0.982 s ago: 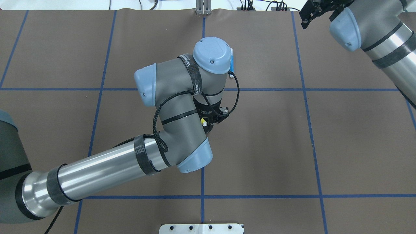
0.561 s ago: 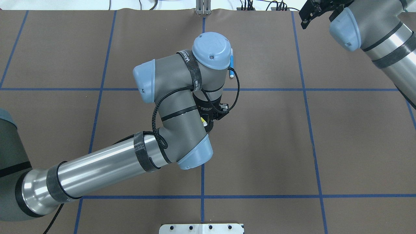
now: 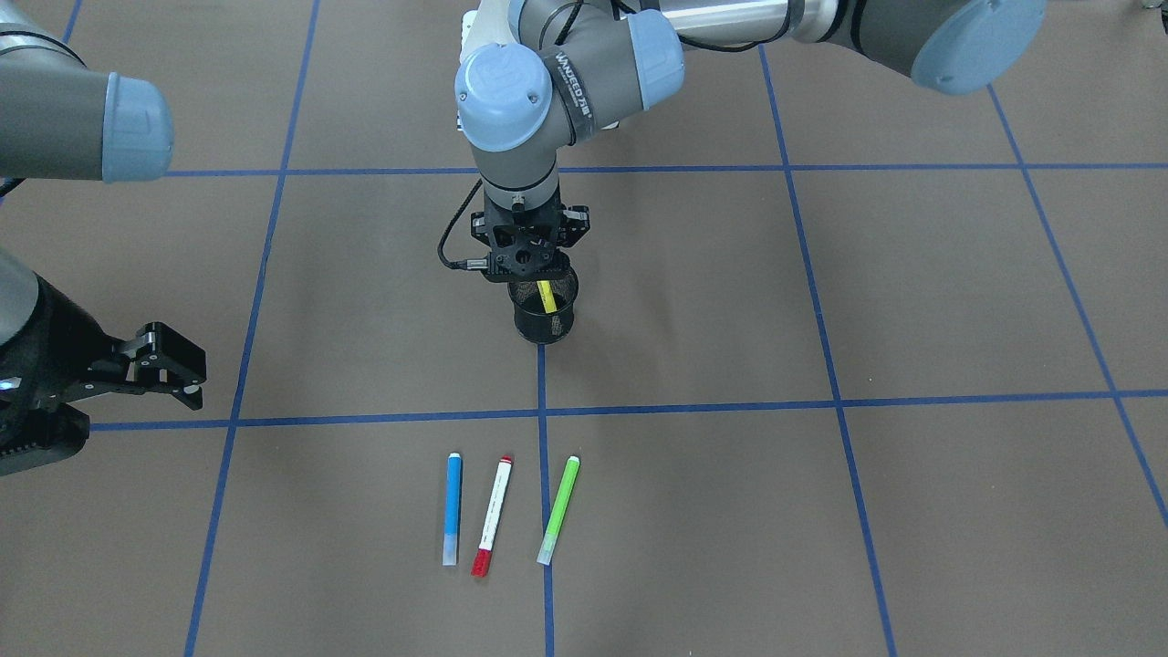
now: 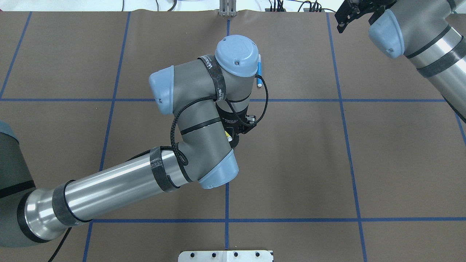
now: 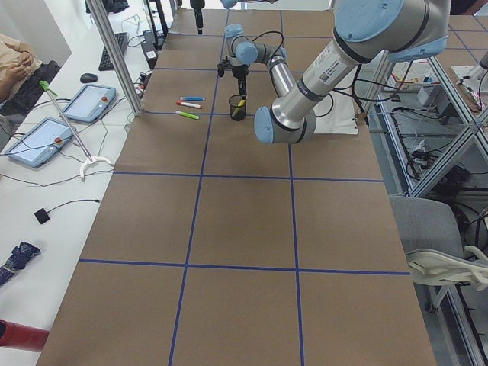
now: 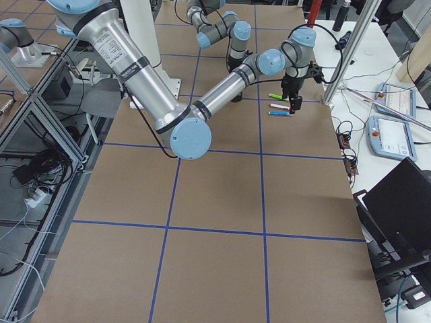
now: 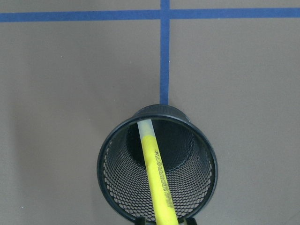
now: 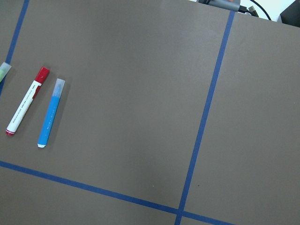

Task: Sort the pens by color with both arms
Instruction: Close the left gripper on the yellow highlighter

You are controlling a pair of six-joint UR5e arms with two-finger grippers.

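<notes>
While shifting only slightly since a second ago, hovering left gripper [image 3: 534,274] above the mesh cup [image 3: 544,327], jaws flanking one yellow pen [image 7: 157,180] inside; cannot tell whether gripping. Holding right gripper [image 3: 193,376] well aside of the cup, jaws apart, empty. Counting three lying beyond the cup: blue pen [image 3: 452,506], red-ended pen [image 3: 493,516], green pen [image 3: 558,509].

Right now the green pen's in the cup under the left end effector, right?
No. The pen in the cup under the left end effector is the yellow pen, not the green one; the left wrist view shows it leaning inside. The green pen lies on the table, as the front-facing view shows.
</notes>
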